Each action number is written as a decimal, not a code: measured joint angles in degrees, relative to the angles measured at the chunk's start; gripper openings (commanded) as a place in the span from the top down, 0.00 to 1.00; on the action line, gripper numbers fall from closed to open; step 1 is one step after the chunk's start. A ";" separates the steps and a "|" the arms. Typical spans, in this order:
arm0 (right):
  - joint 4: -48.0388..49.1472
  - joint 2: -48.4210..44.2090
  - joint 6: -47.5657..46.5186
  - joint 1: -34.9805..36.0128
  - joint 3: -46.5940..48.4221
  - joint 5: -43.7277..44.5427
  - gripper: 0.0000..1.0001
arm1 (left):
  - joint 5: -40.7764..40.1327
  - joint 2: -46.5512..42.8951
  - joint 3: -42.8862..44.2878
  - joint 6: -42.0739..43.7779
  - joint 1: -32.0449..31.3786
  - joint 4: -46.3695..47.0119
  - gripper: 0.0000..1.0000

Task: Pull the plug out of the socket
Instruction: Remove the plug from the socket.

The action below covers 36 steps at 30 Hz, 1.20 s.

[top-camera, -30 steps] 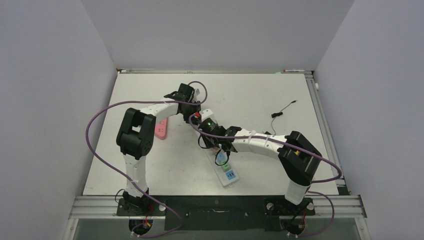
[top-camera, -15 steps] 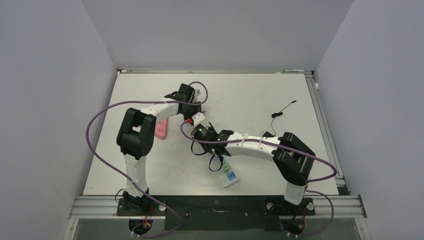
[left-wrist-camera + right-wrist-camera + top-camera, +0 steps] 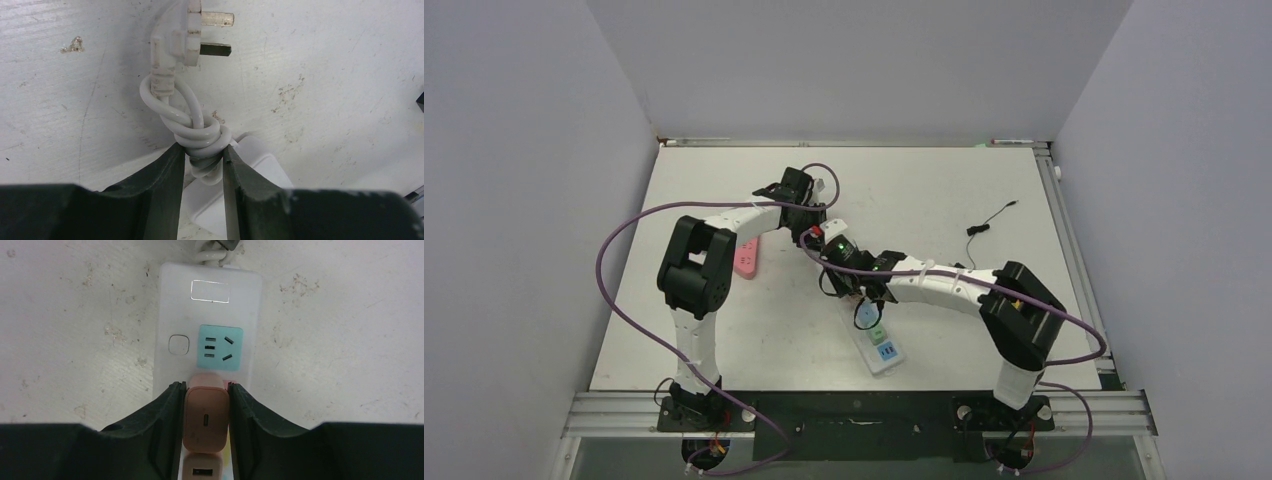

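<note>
While right gripper [image 3: 205, 388] clamps peach charger plug [image 3: 205, 422] seated in power strip [image 3: 210, 315], left gripper [image 3: 202, 150] pinching knotted cord [image 3: 200, 134]: strip may lift if cord slips.

White tabletop [image 3: 944, 190] is filling the middle of the top view, w/ three plain grey-lilac walls boxing it in: left wall [image 3: 514, 200], back wall [image 3: 854, 70] & right wall [image 3: 1184, 200], all rising from the table edges. Alu. rail [image 3: 614, 412] is running along the near edge, a side rail [image 3: 1064, 230] is running down the right edge, and a thin strip [image 3: 904, 143] is lining the back edge. Light is falling evenly from above, throwing only soft shadows. In both wrist views the tabletop is showing scuffs, fine scratches & brownish specks.
</note>
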 measured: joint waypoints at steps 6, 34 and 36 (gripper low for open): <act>3.65 -2.89 1.86 -5.09 -3.76 -10.47 0.95 | -0.02 0.07 0.00 0.00 0.00 0.04 1.00; 6.88 -5.49 2.25 -3.32 -7.17 -6.78 0.95 | 0.70 0.48 0.33 -0.04 0.11 0.00 1.00; 5.62 -5.20 1.42 -1.46 -6.21 -3.10 0.95 | 1.05 0.55 0.33 -0.09 0.11 0.00 1.00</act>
